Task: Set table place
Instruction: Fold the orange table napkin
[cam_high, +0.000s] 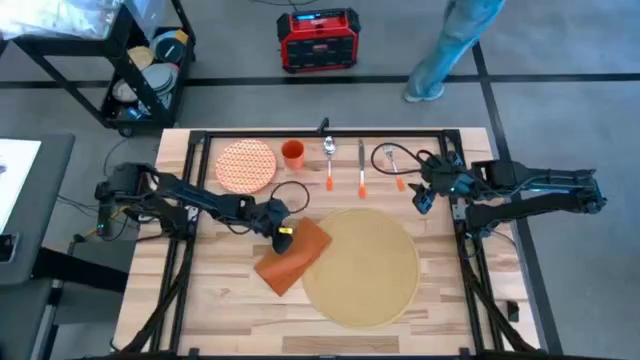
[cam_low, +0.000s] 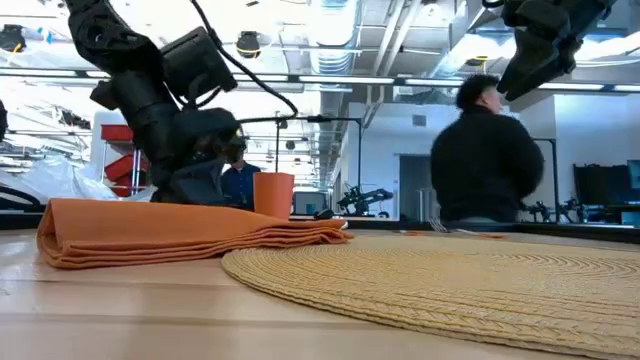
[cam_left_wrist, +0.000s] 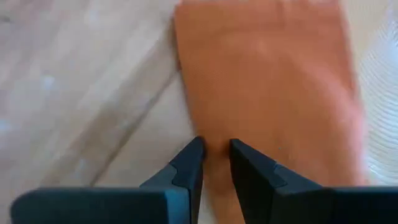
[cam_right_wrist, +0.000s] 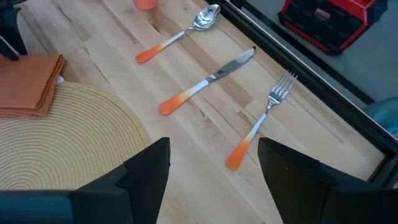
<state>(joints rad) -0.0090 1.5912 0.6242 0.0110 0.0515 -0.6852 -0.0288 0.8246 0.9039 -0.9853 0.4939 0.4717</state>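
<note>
1. One placemat (cam_high: 362, 266) lies on the table (cam_high: 215, 300), toward my right of centre and near the front edge: large, flat, round, tan, woven in rings (the weave shows clearly in the low view), and far wider than the plate.
2. One folded orange napkin (cam_high: 292, 257) lies slantwise beside the placemat, with its inner corner overlapping the placemat's rim.
3. My left gripper (cam_high: 283, 236) is low over the napkin's far end. In my left wrist view, the fingers (cam_left_wrist: 186, 171) stand nearly together with only a narrow gap, their tips right at the cloth; I cannot tell whether they pinch any of it.
4. My left arm reaches in from the table's left edge, stretched across the planks toward the middle.
5. My right gripper (cam_high: 424, 198) hangs raised above the far right part of the table, jaws spread wide and holding nothing, close to the fork (cam_right_wrist: 261, 121).
6. Count, along the far side: one orange-and-white patterned plate (cam_high: 246, 166), one orange cup (cam_high: 293, 153), one spoon (cam_right_wrist: 178, 33), one knife (cam_right_wrist: 208, 81) and one fork, all three orange-handled and lying well apart from each other.
7. Two people stand in the room behind the table.
</note>
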